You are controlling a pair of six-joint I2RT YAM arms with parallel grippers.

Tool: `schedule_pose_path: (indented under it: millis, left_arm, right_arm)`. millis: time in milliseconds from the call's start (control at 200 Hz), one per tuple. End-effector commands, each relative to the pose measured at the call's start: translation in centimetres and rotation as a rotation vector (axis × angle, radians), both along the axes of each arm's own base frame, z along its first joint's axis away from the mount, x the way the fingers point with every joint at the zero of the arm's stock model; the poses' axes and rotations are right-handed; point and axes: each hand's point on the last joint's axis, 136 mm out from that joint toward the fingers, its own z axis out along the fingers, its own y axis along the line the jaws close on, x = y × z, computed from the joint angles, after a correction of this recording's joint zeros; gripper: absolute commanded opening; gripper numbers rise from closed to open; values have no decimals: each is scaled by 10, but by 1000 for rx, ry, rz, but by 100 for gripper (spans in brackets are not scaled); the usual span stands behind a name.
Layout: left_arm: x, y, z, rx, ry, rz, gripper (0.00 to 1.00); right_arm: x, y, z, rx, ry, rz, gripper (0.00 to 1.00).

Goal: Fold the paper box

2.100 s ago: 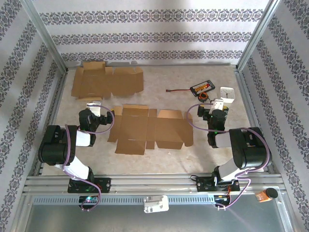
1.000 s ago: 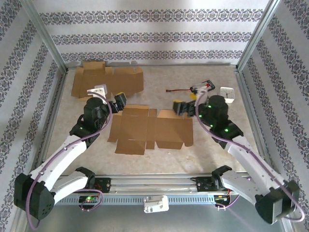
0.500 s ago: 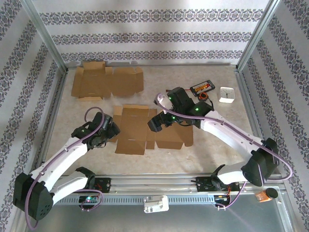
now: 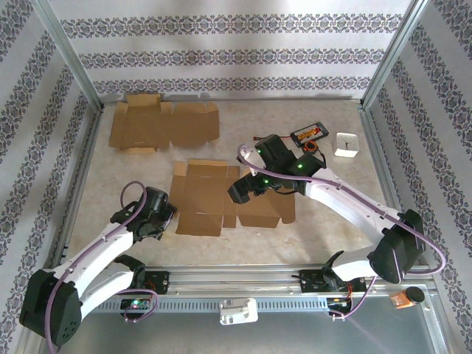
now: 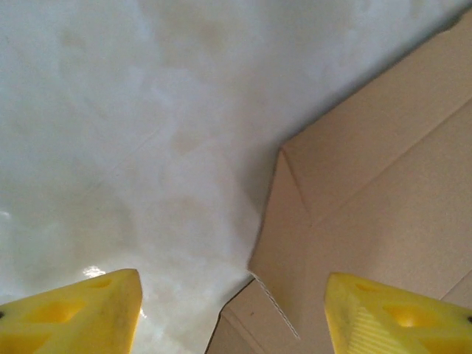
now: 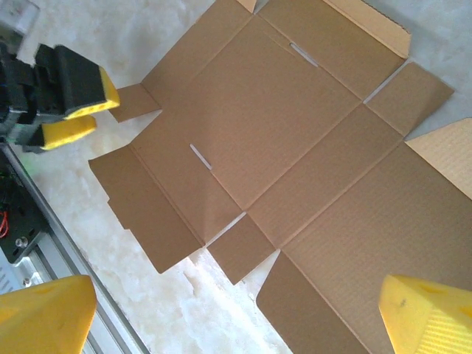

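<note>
Fingertips [image 5: 81,313] of the left gripper [image 5: 232,317] are yellow and spread wide. Between them are bare tabletop [image 5: 133,133] and the corner of a brown flap, and they grip nothing. That flap belongs to the paper box [image 5: 369,199], an unfolded cardboard blank lying flat near the middle of the tabletop, a little toward its left edge. From above, the left gripper [image 4: 162,214] sits low at the blank's near left corner (whether it touches the cardboard I cannot tell).

The right gripper [image 6: 236,321] is likewise wide open and empty. Its yellow fingers [image 6: 44,317] frame the paper box [image 6: 258,125] from above, with the creases and two slots plain to see. In the top view the right gripper [image 4: 237,193] hangs over the middle of the paper box [image 4: 203,199].

A second cardboard blank [image 4: 164,124] lies flat at the far left corner, well apart. Near the far right corner are a black device [image 4: 308,134] and a small white box [image 4: 345,144].
</note>
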Motion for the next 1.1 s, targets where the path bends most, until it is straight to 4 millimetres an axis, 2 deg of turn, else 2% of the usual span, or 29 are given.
schedule_pose_path:
  millis: [0, 155, 210, 290, 350, 435, 485, 655, 725, 809, 889, 994, 1094]
  left_arm:
    - [27, -17, 11, -158, -118, 69, 59]
    - [34, -18, 9, -173, -144, 66, 28]
    - [37, -16, 14, -150, -158, 49, 16]
    - [51, -16, 32, -108, -238, -18, 0]
    - [69, -24, 56, -68, -355, -139, 0]
    - [91, -52, 111, 17, -626, -461, 0]
    - [94, -62, 139, 101, -741, -619, 0]
    - [96, -76, 196, 347, -1006, -904, 0]
    - [94, -84, 208, 400, -1101, -991, 0]
    - [91, -96, 219, 432, -1194, -1086, 0]
    - [90, -106, 228, 448, -1264, -1154, 0]
    - [89, -115, 234, 498, -1317, -1238, 0]
    - [91, -122, 234, 567, -1324, -1316, 0]
  right_arm:
    - [-4, -1, 16, 29, -29, -21, 98]
    - [-2, -4, 19, 28, -40, -44, 98]
    - [0, -7, 20, 20, -51, -58, 98]
    - [8, -13, 23, 4, -80, -90, 98]
    - [19, -19, 29, -2, -112, -124, 98]
    - [35, -21, 50, 32, -174, -146, 98]
    - [44, -20, 68, 79, -211, -139, 98]
    - [77, -19, 124, 215, -395, -116, 98]
    - [82, -16, 141, 244, -514, -31, 98]
    - [68, -3, 155, 247, -712, 230, 98]
    - [69, 0, 163, 182, -889, 371, 95]
    - [70, 6, 163, 110, -979, 546, 88]
    - [75, 10, 149, 2, -957, 690, 85]
